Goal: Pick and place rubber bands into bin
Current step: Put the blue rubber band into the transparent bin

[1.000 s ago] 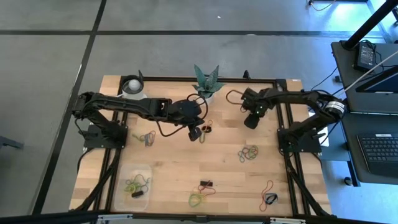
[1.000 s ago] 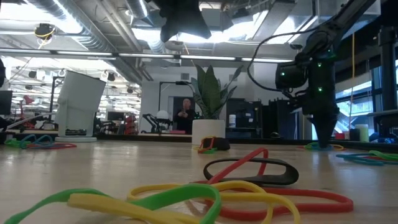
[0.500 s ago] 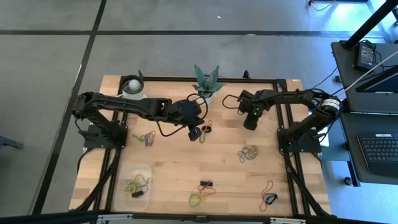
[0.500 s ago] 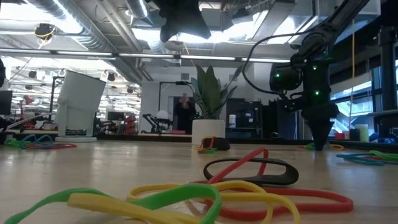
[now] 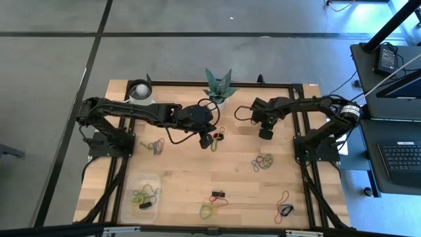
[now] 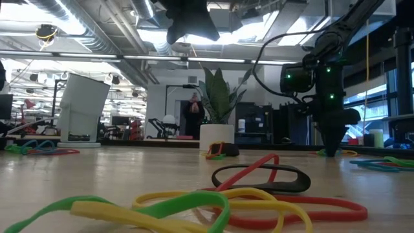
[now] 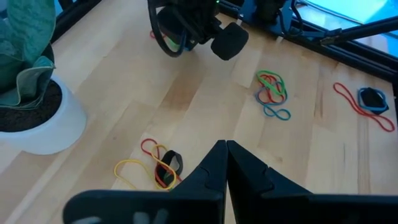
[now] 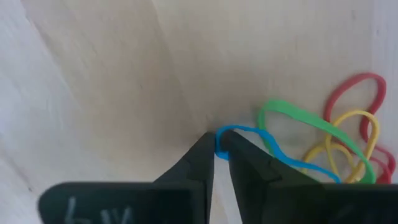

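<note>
Pale wooden tabletop (image 5: 184, 178) lies under both of your arms. Your right gripper (image 8: 216, 151) is down at the wood near the back, its fingers nearly together on a blue rubber band (image 8: 258, 139) at the edge of a green, yellow and red tangle (image 8: 339, 140). Your left gripper (image 7: 225, 148) hangs with its fingers pressed together and empty, above a yellow, red and black cluster (image 7: 155, 168) beside the white plant pot (image 7: 37, 127). Your small clear plastic bin (image 5: 139, 197) sits at the front left corner, a few bands already inside.

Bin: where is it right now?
High view: the bin sits at the table's near-left corner, on the left arm's side, a few rubber bands inside; neither gripper is near it.
</note>
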`<action>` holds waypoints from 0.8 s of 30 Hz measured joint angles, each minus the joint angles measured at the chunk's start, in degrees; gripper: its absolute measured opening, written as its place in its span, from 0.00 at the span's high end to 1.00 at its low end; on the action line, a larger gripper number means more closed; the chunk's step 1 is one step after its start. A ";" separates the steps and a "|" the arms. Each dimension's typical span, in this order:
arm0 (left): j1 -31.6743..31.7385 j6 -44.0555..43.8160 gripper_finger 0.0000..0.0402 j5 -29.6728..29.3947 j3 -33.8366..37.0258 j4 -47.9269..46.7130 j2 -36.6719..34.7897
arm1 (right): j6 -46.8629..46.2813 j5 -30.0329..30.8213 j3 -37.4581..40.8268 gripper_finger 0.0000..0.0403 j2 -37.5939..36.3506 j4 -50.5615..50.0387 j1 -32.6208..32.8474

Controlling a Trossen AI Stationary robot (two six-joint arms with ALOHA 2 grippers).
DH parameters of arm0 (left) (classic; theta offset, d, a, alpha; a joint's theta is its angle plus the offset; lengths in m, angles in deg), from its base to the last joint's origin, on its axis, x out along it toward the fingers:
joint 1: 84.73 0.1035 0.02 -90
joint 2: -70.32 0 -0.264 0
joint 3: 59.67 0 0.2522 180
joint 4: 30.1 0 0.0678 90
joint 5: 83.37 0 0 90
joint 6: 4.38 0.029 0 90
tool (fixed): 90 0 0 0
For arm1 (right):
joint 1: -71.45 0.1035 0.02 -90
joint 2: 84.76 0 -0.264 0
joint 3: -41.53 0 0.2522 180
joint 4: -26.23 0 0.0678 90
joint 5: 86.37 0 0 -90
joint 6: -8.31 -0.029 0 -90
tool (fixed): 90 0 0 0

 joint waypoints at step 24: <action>0.26 22.01 0.98 -5.16 0.00 3.90 0.00 | -24.32 -8.05 -3.55 1.00 -19.59 -10.19 3.25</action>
